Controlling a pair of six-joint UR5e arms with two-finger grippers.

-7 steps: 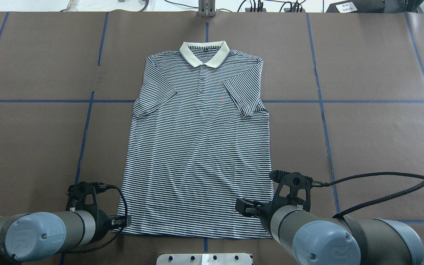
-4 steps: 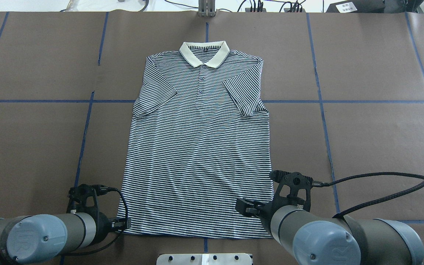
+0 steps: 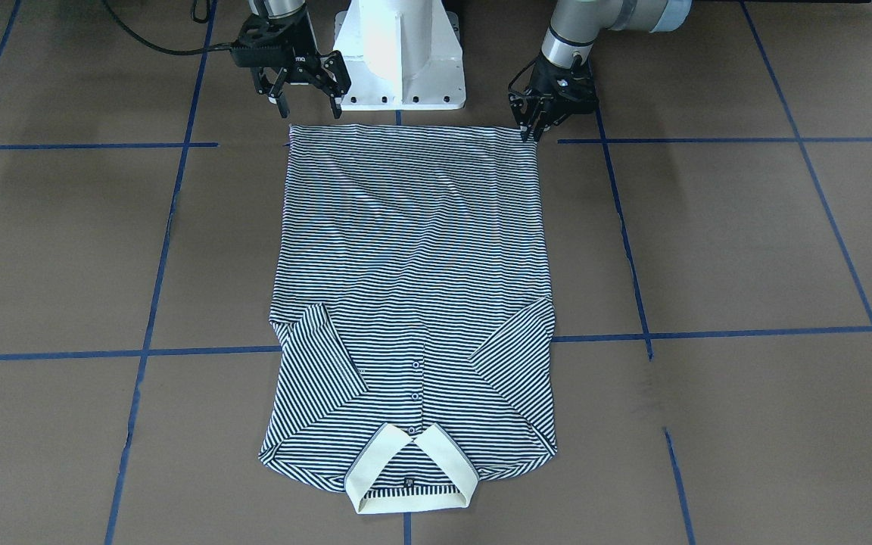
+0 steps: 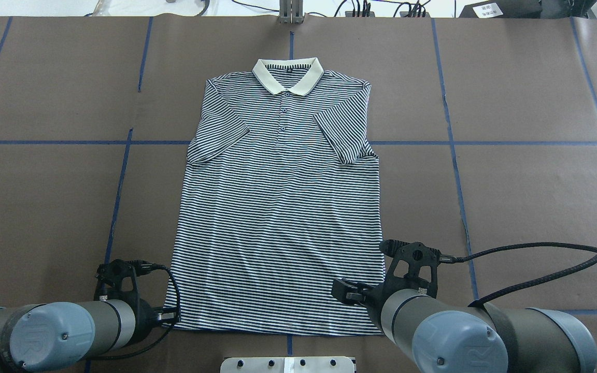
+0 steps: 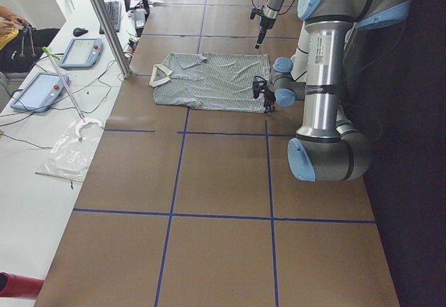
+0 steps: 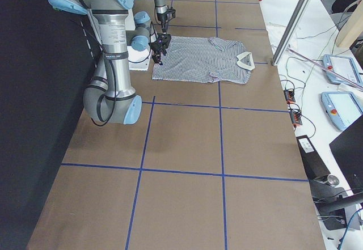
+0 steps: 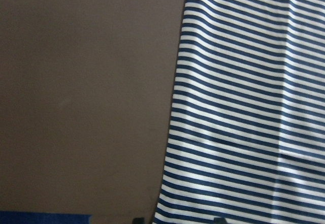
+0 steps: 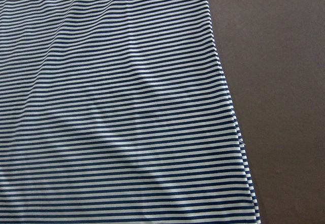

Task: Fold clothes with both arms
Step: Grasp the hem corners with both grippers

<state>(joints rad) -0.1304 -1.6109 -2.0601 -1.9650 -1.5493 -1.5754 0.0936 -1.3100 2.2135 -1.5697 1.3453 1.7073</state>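
I saw the polo shirt lying flat, front up, in the middle of the brown surface, with its collar toward the top of the overhead frame and both sleeves folded in. In the front-facing view the right gripper hung at upper left over the hem, jaws spread. The left gripper was at the other hem corner, jaws a little apart, and I could not see them pinching cloth.

The shirt lies flat mid-table, collar far from the base, hem nearest it. Left tool by the hem's left corner, right tool by its right.
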